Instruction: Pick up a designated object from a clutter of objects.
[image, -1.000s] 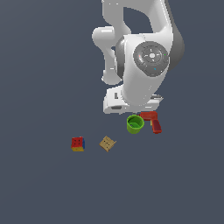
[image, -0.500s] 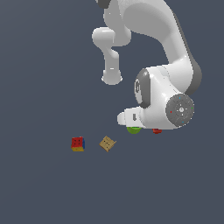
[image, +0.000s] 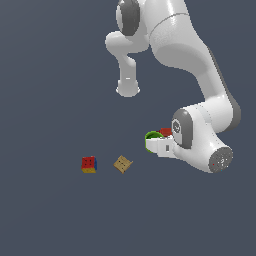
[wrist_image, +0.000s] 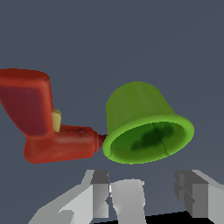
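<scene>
Standing upright on the dark tabletop (wrist_image: 131, 35), the green cup (wrist_image: 144, 127) has its thick-rimmed mouth toward the wrist camera. The red toy drill (wrist_image: 41, 120) sits just beside it, nose at the cup's rim; cannot tell whether they touch. Gripper (wrist_image: 148, 197) is low, fingers (wrist_image: 99, 192) spread apart and released, holding nothing, with the cup just past the tips rather than between them. In the exterior view the white arm bends down at that view's right, its wrist covering most of the green cup (image: 151, 137) and the drill (image: 165, 132); only slivers show. Multicoloured puzzle cube (image: 89, 164) and flat tan square block (image: 122, 163) rest near each other, well apart from the cup, toward the exterior view's left.
</scene>
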